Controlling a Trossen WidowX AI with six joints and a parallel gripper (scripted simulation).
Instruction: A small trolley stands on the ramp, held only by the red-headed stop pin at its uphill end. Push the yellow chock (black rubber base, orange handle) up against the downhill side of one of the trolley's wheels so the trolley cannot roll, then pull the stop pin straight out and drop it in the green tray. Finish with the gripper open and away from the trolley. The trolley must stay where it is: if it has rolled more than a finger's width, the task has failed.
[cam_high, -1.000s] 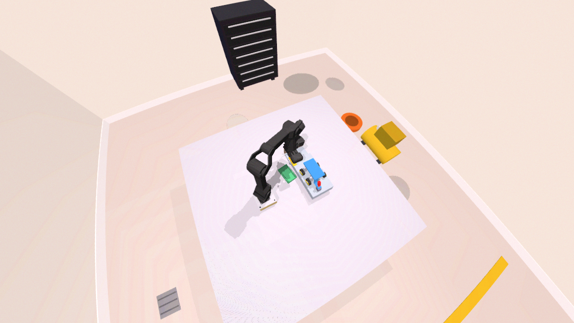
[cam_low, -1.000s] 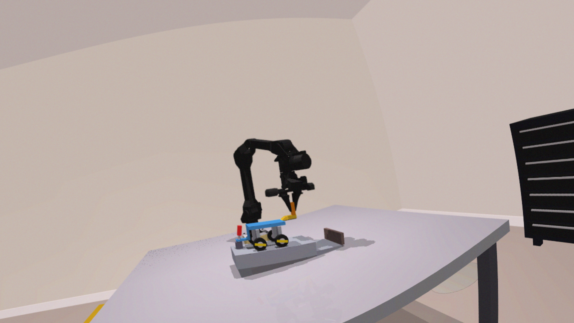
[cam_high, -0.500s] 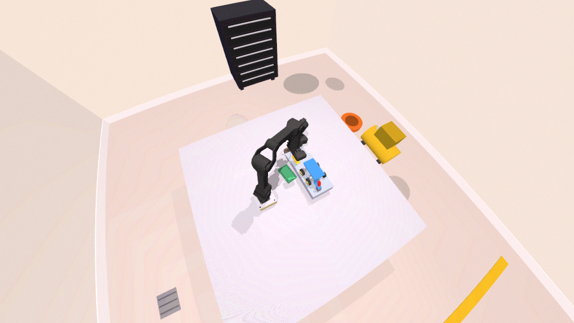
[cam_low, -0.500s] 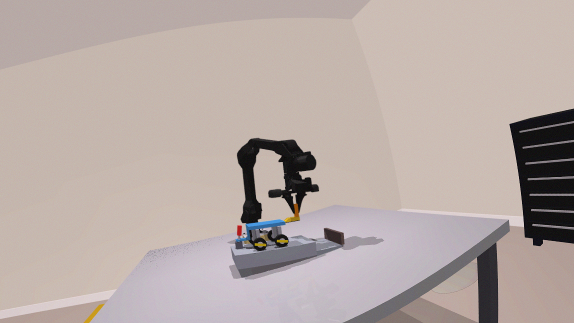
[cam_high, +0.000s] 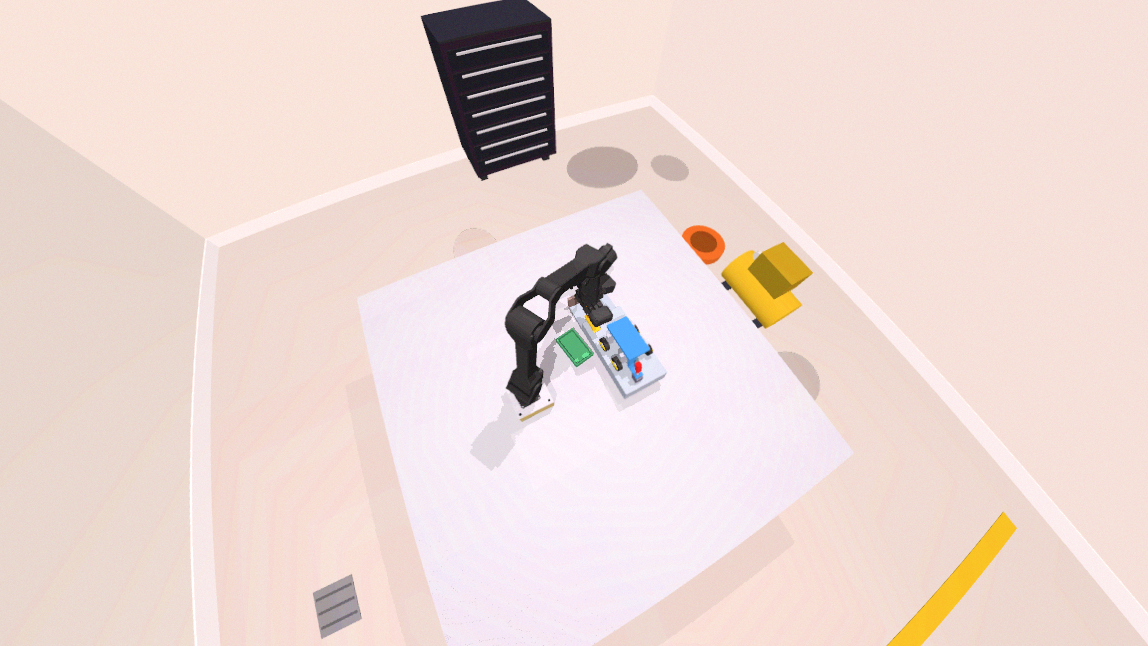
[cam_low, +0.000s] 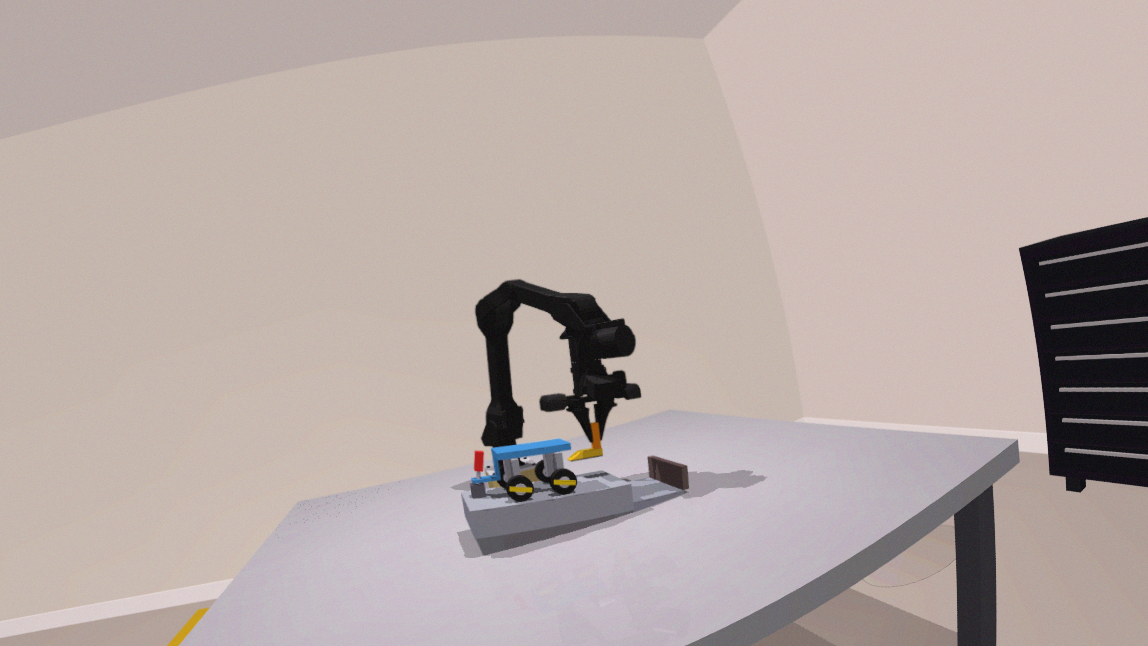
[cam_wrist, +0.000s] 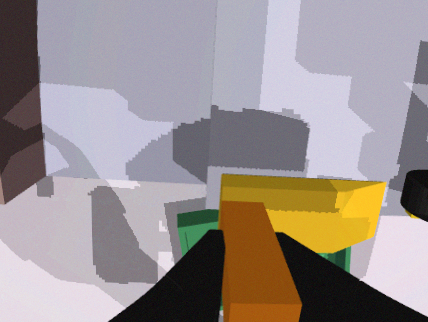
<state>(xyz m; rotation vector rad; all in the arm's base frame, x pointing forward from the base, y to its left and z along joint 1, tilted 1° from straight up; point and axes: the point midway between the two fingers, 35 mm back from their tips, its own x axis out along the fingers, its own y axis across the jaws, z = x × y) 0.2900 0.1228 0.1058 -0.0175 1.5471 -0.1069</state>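
Observation:
My gripper (cam_low: 595, 440) (cam_wrist: 243, 244) is shut on the orange handle of the yellow chock (cam_low: 586, 454) (cam_wrist: 320, 215) (cam_high: 591, 325). The chock hangs in the air above the ramp's near side edge, on the downhill side of the trolley. The blue-topped trolley (cam_high: 627, 337) (cam_low: 531, 449) stands on the grey ramp (cam_high: 642, 385) (cam_low: 553, 511); one black wheel (cam_wrist: 420, 192) shows at the right edge of the wrist view. The red-headed stop pin (cam_high: 638, 367) (cam_low: 478, 461) stands upright at the uphill end. The green tray (cam_high: 574, 347) (cam_wrist: 192, 220) lies beside the ramp, partly hidden in the wrist view.
A brown end board (cam_low: 667, 472) (cam_wrist: 20, 100) (cam_high: 572, 302) stands at the ramp's low end. The arm's base (cam_high: 535, 407) is on the table (cam_high: 513, 546) (cam_low: 802, 498), on the tray's side of the ramp. A dark drawer cabinet (cam_high: 505, 96) (cam_low: 1091, 353) stands beyond the table.

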